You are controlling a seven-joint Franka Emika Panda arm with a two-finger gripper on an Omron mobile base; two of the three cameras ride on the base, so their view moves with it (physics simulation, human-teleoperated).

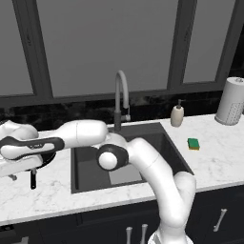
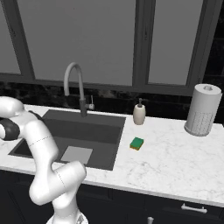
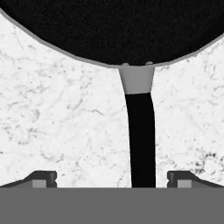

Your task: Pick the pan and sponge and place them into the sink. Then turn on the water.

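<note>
With its jaws wide apart, the gripper should descend straight and close around the pan handle.

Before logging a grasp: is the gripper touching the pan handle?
Apart. In the hand view the gripper stands open, bare marble showing between each fingertip and the pan handle.

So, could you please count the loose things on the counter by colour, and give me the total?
Black: 1, the pan
Green: 1, the sponge
Cream: 1, the soap dispenser
White: 1, the paper towel roll
Total: 4
</note>
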